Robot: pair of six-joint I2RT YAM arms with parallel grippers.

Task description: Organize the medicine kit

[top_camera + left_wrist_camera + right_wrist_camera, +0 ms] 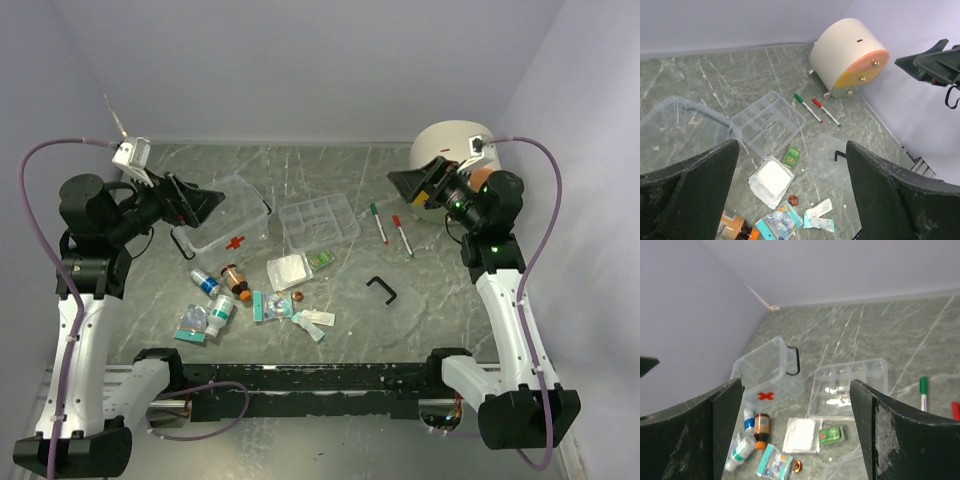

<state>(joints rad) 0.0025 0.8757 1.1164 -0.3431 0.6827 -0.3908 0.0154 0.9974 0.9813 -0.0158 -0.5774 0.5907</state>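
Note:
A clear medicine box [225, 215] with a red cross sits open at the back left, and a clear divided tray [320, 220] lies beside it. In front of them lie a gauze pad [288, 270], a green packet [321, 260], a brown bottle [235, 280], two small white bottles [205, 283], sachets [270, 305] and plasters [315, 320]. A green pen [378, 222] and a red pen [402, 235] lie to the right. My left gripper [205, 200] is open and empty, raised above the box. My right gripper [415, 180] is open and empty, raised above the pens.
A cream round container [450, 150] lies on its side at the back right. A black handle [382, 288] rests on a clear flat lid [405, 300] at centre right. Walls close in the table at the back and on both sides.

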